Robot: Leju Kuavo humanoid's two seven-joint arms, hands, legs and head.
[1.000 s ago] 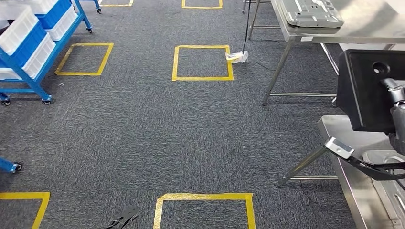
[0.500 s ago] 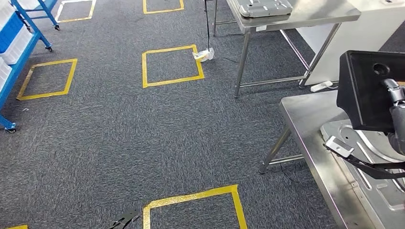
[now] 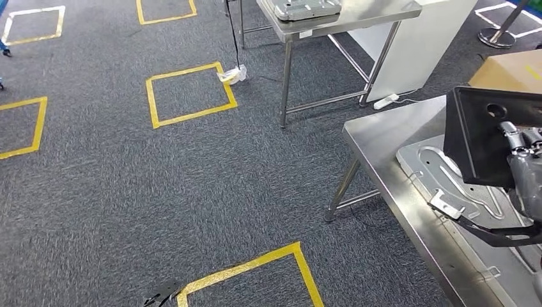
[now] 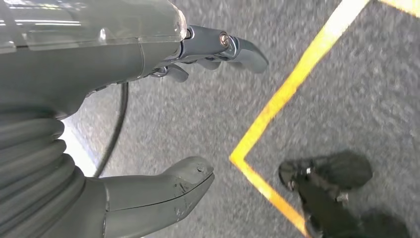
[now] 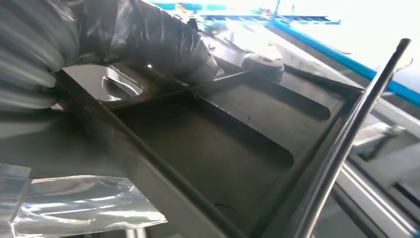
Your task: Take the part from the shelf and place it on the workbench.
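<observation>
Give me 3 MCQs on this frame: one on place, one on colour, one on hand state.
1. Where is the black part?
A. on the carpet
B. held up over the near workbench
C. on the far table

2. What colour are the floor tape squares?
A. yellow
B. white
C. red

3. What is the left hand doing?
A. gripping a cable
B. holding the part
C. hanging open above the carpet

Key: B, the right hand holds the part above the steel top; A, the outlines are yellow on grey carpet; C, thumb and fingers are apart with nothing between them.
</observation>
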